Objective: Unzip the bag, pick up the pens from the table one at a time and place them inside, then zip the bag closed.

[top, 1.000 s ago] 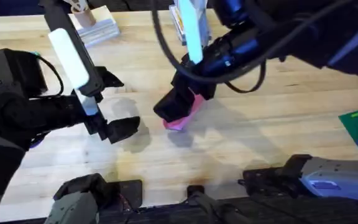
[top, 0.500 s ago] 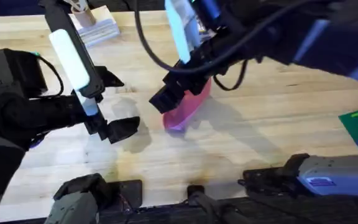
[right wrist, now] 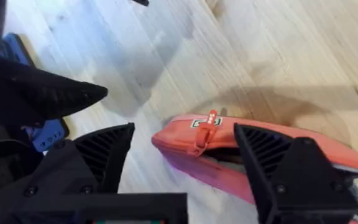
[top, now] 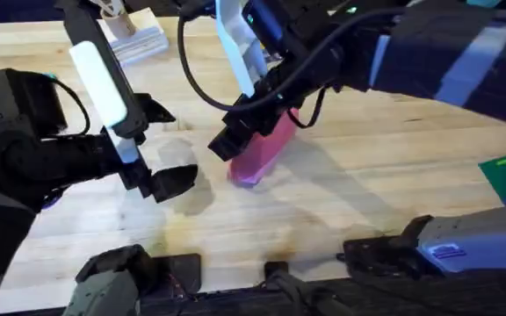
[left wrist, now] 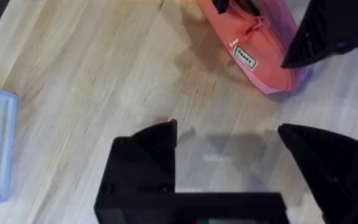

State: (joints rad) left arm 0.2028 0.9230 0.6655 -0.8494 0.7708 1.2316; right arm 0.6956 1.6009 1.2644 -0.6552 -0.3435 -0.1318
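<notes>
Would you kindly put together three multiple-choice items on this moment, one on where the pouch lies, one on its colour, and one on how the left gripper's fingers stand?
1. Where is the bag?
A. On the table, under the right gripper
B. Inside a white box
C. Held in the left gripper

2. What colour is the bag?
A. Teal
B. Pink
C. Black

3. How do the fingers of the left gripper stand?
A. Shut on a pen
B. Shut on the bag
C. Open, with nothing between them

Answers:
1. A, since the overhead view shows the bag lying on the wood with the right gripper over its near end.
2. B, since every view shows it pink, with a red zipper pull.
3. C, since the left wrist view shows bare wood between the two spread fingers.
</notes>
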